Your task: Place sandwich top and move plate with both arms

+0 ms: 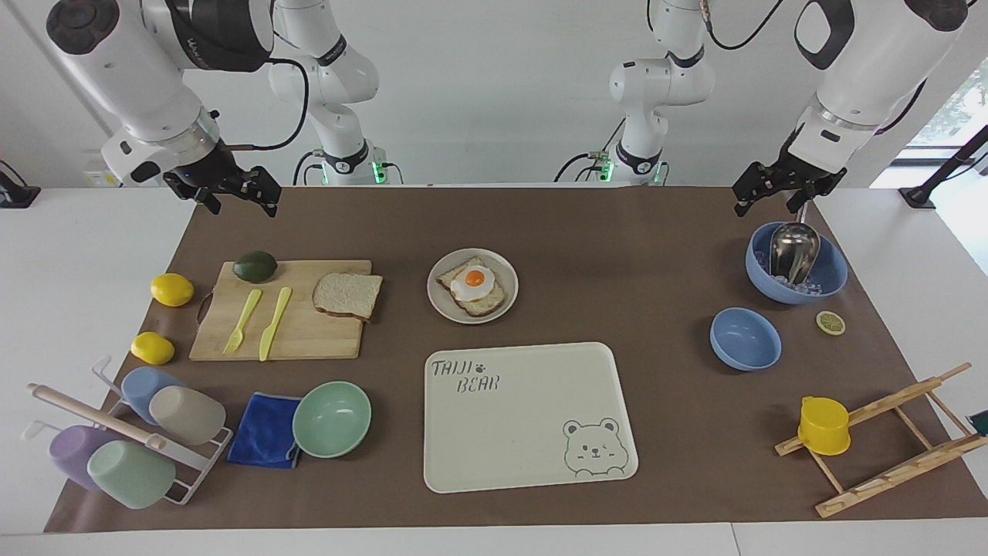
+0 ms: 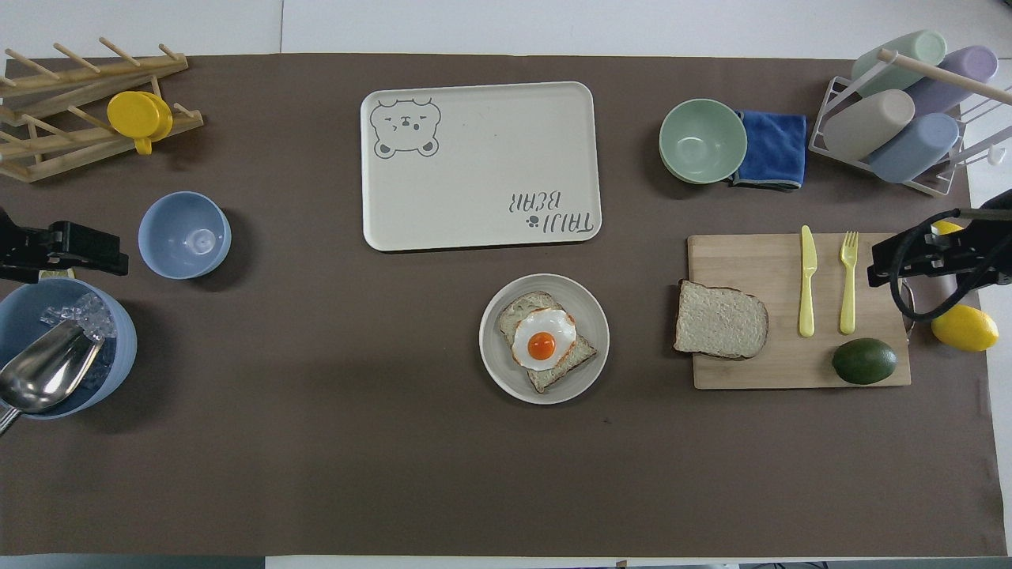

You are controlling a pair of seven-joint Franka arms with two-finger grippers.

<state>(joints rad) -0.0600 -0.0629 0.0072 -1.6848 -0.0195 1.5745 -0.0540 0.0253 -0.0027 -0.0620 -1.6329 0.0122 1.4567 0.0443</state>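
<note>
The sandwich top (image 1: pixel 347 295) is best gripped by its overhanging crust edge off the cutting board (image 1: pixel 309 340); both the right tool (image 1: pixel 231 191) and left tool (image 1: pixel 779 188) are held apart, empty.

In the overhead view the large blue bowl of ice (image 2: pixel 55 359) and the shiny metal scoop (image 2: pixel 39 378) resting in it run off the picture's edge, as does the wooden peg rack (image 2: pixel 79 103) at the corner. There the black left gripper (image 2: pixel 79 245) and black right gripper (image 2: pixel 925 257) show only in part, their arms out of the picture. The right gripper covers part of a small yellow lemon (image 2: pixel 946 227).
</note>
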